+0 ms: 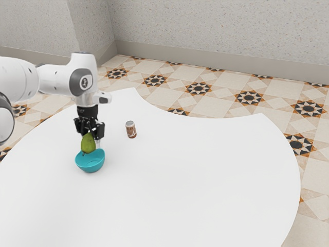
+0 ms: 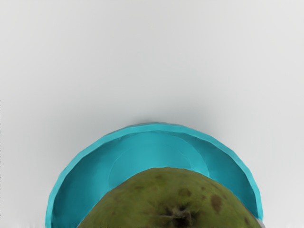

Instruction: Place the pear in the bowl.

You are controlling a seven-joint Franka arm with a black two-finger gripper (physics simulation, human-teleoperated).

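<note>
From where I stood, the blue bowl (image 1: 90, 162) sat upright on the white tabletop (image 1: 195, 180). Right above the bowl hung the green pear (image 1: 88, 144), its narrow stem end pointing down at it. The end effector (image 1: 90, 140) was above the bowl too, clamped on the pear. The wrist view showed the pear's brown-spotted blunt end over the bowl's hollow. A small brown can (image 1: 131, 129) stood near the bowl, upright and apart from it.

No readable text or labels
</note>
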